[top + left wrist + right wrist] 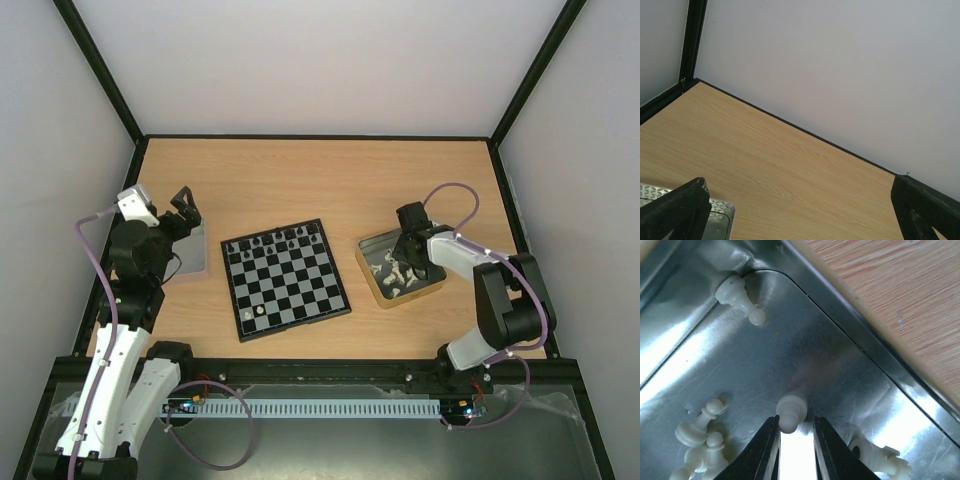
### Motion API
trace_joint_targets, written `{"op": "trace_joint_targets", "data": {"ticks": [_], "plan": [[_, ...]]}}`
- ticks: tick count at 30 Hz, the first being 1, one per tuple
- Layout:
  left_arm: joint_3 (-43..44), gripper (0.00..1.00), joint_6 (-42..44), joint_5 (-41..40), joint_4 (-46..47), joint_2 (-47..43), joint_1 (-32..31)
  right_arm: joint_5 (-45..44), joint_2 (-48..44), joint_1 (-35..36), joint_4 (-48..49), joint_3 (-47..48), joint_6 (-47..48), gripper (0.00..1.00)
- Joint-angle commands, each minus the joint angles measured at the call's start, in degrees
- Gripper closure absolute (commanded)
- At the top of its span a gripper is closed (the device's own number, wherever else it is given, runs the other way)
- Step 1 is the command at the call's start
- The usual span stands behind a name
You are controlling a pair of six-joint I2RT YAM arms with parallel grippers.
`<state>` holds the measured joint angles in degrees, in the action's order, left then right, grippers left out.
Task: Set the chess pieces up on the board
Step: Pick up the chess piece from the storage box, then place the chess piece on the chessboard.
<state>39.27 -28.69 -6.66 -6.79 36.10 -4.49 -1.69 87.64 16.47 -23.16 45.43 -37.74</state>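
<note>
The top view alone shows the board [288, 285] at mid-frame, with black chess pieces [275, 241] along its upper edge and two white pieces [262, 312] near its lower left corner. Like the top view, the right wrist view looks into the gold-rimmed tray [368, 277]. There the right gripper [795, 421] stands narrowed about a cream pawn [791, 411], whose head points down-frame and whose long axis runs along the fingers. Whether it pinches, I cannot tell. The left gripper [800, 180] gapes wide and holds nothing, with the silver tray [722, 212] at lower left.

The left arm [105, 370] and right arm [465, 348] wear white shells over black joints, each trailed by a looping lilac cable [455, 187], and the right gripper [796, 420] has black, tapered fingers [760, 452].
</note>
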Motion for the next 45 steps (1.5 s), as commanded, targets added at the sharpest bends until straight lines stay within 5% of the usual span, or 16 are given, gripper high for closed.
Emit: {"op": "trace_joint_targets", "data": {"ticks": [1, 14, 21, 31, 38, 45], "plan": [[0.07, 0.00, 0.30, -0.64, 1.07, -0.08, 0.01, -2.76, 1.48, -0.37, 1.55, 1.15, 1.17, 0.82], [0.02, 0.00, 0.36, -0.64, 0.99, -0.15, 0.01, -5.45, 3.24, -0.36, 2.23, 2.60, 4.46, 0.82], [-0.04, 0.00, 0.30, -0.60, 0.99, -0.17, 0.01, -5.02, 2.51, -0.33, 1.98, 2.54, 4.84, 0.98], [-0.32, 0.00, 0.92, 2.00, 1.95, 0.13, 0.10, 7.20, -7.79, 0.89, -2.60, 4.45, 5.30, 0.98], [-0.32, 0.00, 0.59, 1.78, 2.06, 0.44, 0.18, 13.14, -11.39, 13.58, -2.28, 7.61, 2.79, 0.98], [-0.28, 0.00, 0.54, 1.73, 1.86, 0.35, 0.27, 12.22, -2.90, 31.81, 1.11, 12.85, 1.70, 0.98]]}}
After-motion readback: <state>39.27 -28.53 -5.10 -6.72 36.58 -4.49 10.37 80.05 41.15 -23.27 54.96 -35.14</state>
